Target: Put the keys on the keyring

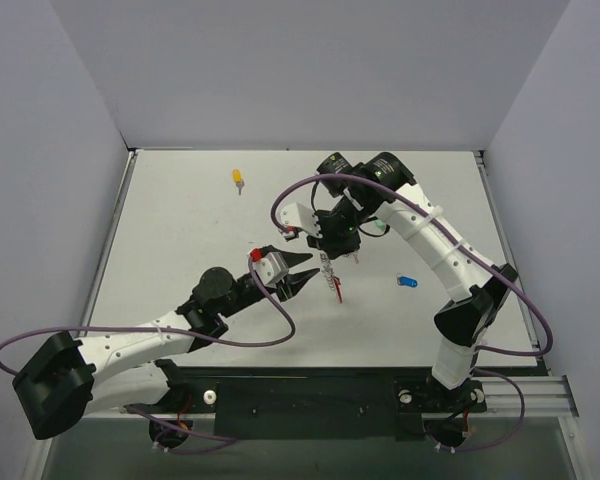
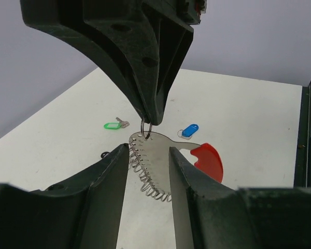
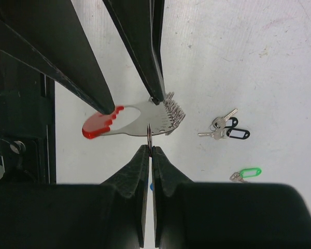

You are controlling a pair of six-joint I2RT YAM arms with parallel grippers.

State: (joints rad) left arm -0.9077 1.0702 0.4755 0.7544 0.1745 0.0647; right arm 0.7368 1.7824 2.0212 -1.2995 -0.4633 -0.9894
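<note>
The keyring (image 3: 140, 120), a flat silver plate with a red foot-shaped end and a row of wire loops, hangs above the table from a small ring. My right gripper (image 3: 149, 148) is shut on that ring. From the left wrist, the keyring (image 2: 154, 161) spans behind my left gripper (image 2: 149, 150), whose jaws stand apart with their tips at the plate. On the table lie a blue key (image 2: 189, 130), a green key (image 2: 114, 125), black-tagged keys (image 3: 228, 129) and a yellow key (image 1: 238, 179). In the top view both grippers meet at the keyring (image 1: 332, 280).
The white table (image 1: 180, 250) has grey walls on the left, back and right. A black rail (image 1: 310, 395) runs along its near edge. The blue key (image 1: 408, 283) lies right of the grippers, and purple cables loop off both arms.
</note>
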